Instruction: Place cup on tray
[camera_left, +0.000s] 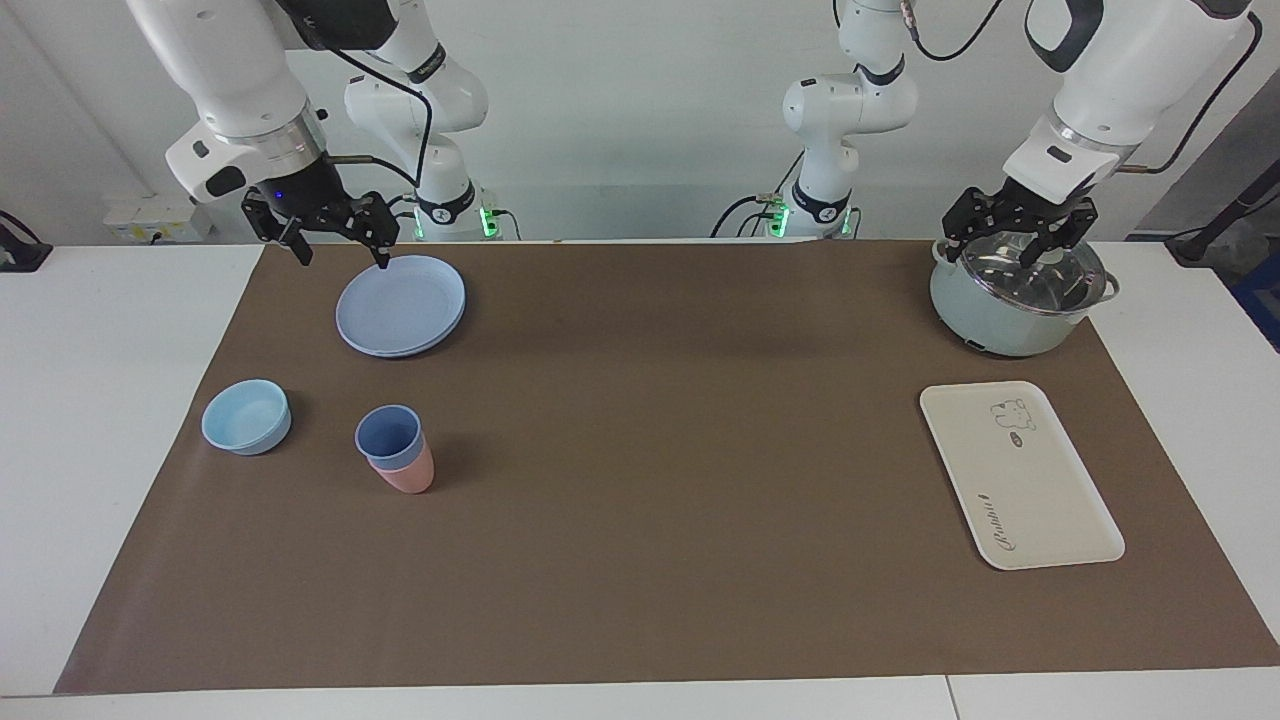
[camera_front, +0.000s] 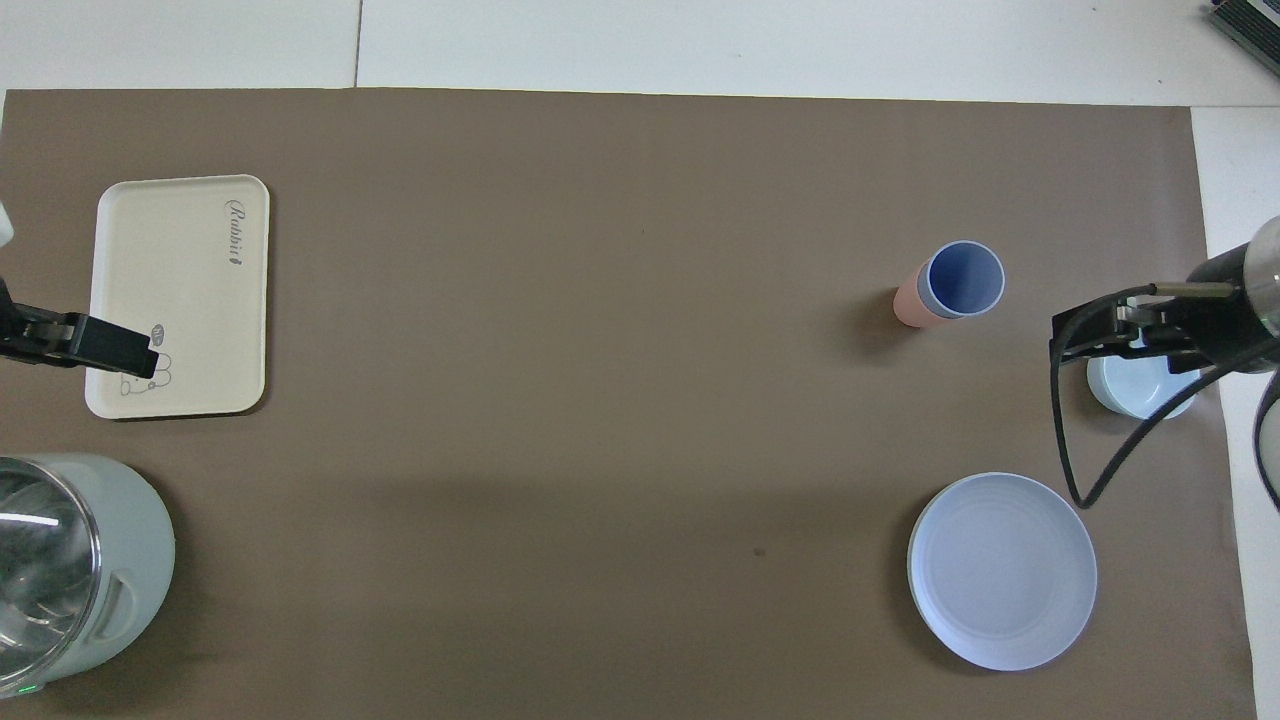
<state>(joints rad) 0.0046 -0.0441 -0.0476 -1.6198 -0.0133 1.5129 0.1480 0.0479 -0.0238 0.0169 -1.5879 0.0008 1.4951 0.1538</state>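
One cup: periwinkle-blue tumbler, upright, nested inside a pink cup; the pair stands on the brown mat toward the right arm's end of the desk, well apart from the tray.
Pink cup: same size, upright on the mat, only its lower body showing beneath the blue one.
Bowl: light blue, beside the stacked cups, closer still to the right arm's end.
Plate: round, blue, nearer to the robots than the cups.
Tray: cream-white rectangle with rounded corners, bear drawing and script lettering, nothing on it; lies flat toward the left arm's end.
Pot: pale green with a glass lid, nearer to the robots than the tray.
Right gripper: raised over the mat near the cups; fingers spread apart, grasping nothing.
Left gripper: raised near the tray's robot-side end; fingers spread apart, grasping nothing.
Mat: brown sheet covering most of the white desk, carrying every item listed.
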